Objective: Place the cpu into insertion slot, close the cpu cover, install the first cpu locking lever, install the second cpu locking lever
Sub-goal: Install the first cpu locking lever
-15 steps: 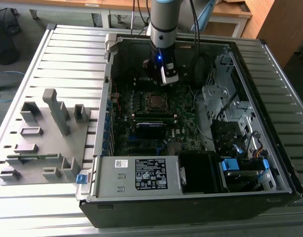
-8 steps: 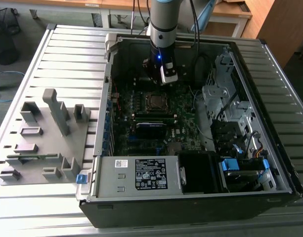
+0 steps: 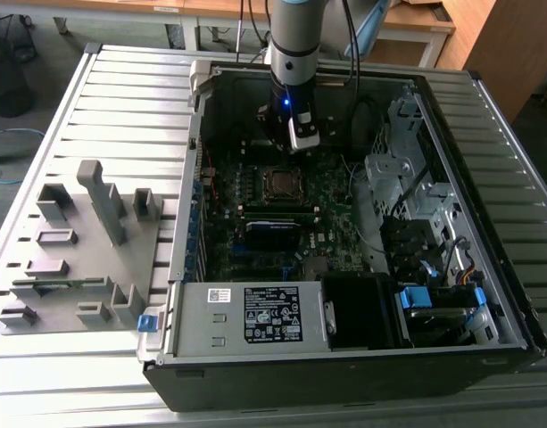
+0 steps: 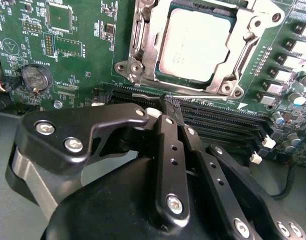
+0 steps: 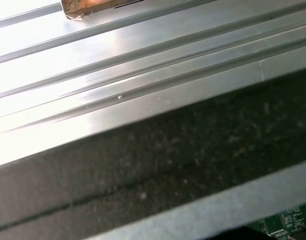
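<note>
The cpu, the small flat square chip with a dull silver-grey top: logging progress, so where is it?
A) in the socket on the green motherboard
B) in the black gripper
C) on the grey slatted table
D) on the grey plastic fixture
A: in the second wrist view the cpu lies in the socket on the green motherboard, framed by the silvery metal cpu cover, apart from the black gripper.
</note>
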`<state>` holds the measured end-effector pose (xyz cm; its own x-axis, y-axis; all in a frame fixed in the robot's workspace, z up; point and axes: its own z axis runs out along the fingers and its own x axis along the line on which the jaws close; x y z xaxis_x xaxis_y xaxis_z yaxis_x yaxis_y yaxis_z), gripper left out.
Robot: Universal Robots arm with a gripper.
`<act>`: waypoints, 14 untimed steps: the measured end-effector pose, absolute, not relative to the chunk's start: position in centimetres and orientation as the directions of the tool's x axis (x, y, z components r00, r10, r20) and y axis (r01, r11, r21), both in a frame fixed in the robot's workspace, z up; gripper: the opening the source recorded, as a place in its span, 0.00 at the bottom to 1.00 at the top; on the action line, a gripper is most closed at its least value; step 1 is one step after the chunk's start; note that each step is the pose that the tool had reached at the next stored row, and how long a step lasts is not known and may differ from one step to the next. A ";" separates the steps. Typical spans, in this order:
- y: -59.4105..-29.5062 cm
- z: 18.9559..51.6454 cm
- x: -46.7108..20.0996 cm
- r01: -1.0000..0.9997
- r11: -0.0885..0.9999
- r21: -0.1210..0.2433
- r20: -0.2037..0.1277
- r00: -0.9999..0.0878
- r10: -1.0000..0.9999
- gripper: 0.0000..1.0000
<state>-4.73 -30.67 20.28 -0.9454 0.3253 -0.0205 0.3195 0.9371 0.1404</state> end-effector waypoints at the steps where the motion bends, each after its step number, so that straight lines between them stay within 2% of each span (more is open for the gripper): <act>1: -30.7 20.3 -4.7 0.321 0.937 0.140 -0.020 -0.945 0.326 0.10; 14: -30.6 20.0 -4.7 0.342 0.931 0.124 -0.026 -0.937 0.348 0.10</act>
